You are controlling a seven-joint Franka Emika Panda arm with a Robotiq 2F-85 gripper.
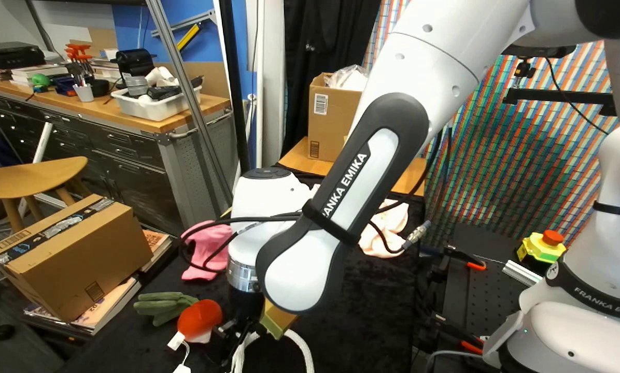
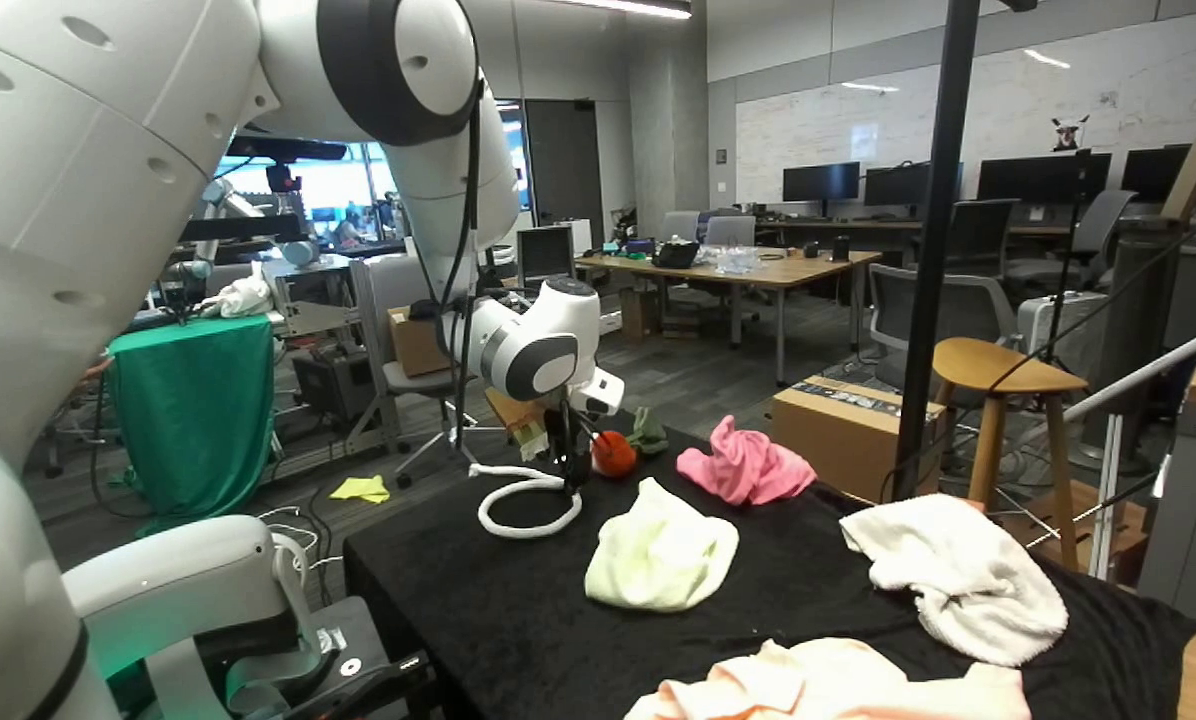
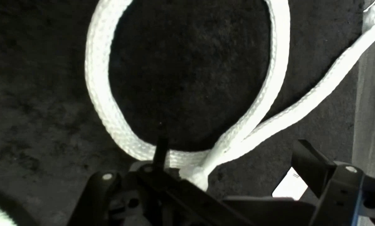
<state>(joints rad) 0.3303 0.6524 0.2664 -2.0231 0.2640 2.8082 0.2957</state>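
My gripper is open in the wrist view, with its two black fingers wide apart. A white braided rope lies in a loop on the black cloth. One of its ends sits between the fingers, near the left one, which covers part of the rope. I cannot tell whether they touch. The loop also shows in both exterior views, below the gripper. A red-orange rounded thing with white tags lies beside the gripper, with a green cloth item behind it. One white tag shows near the right finger.
A pink cloth, a pale yellow-green cloth, a white towel and a peach cloth lie on the black-covered table. A black pole and a cardboard box stand beyond its edge.
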